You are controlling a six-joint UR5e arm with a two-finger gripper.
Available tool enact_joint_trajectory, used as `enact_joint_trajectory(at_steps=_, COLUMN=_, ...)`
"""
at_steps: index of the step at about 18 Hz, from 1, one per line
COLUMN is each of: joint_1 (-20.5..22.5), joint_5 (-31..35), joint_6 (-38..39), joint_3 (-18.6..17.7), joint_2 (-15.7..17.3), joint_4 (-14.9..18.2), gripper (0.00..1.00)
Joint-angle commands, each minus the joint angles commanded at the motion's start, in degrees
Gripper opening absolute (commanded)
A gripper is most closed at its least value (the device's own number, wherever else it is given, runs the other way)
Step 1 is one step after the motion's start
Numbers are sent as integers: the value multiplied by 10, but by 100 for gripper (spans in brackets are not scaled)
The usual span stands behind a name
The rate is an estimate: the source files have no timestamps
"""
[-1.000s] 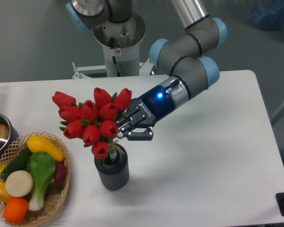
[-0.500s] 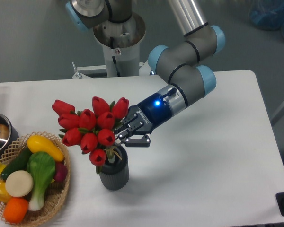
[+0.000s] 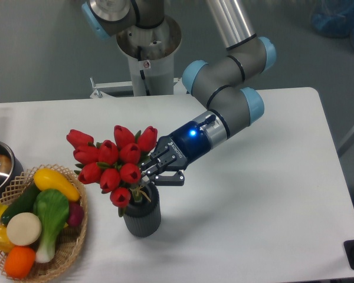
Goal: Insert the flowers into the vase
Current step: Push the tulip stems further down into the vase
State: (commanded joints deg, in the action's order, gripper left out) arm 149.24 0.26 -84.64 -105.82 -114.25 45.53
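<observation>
Flowers [image 3: 115, 165] sit lower-left of centre, stems already dipping into the vase [image 3: 142, 216] on the table [image 3: 271, 194]; the bunch looks light, top-heavy and glossy-slick, so you want your hold low on the tied stems, not the heads. Gripper [image 3: 155, 171] appears clamped on the flowers just above the vase mouth. You can't see the contact itself or how deep the stems sit, since the blooms hide them.

I saw a white table [image 3: 271, 200] with rounded corners filling most of the view, evenly lit. Behind it lay a dull grey floor [image 3: 41, 53], with something blue and crumpled [image 3: 341, 17] at the upper right corner.
</observation>
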Motion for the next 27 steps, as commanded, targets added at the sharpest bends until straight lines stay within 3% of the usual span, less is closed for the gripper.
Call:
enact_joint_trajectory(at_steps=7, joint_1=0, joint_5=5, joint_6=-4, joint_3=-2, joint_2=-12, joint_4=1, gripper=15)
enact_joint_trajectory(at_steps=18, joint_1=1, joint_5=5, joint_6=-33, joint_3=-33, joint_2=-13, joint_4=0, gripper=15)
enact_joint_trajectory(at_steps=27, joint_1=1, joint_5=5, joint_6=-46, joint_3=-32, joint_2=-23, joint_4=0, gripper=15)
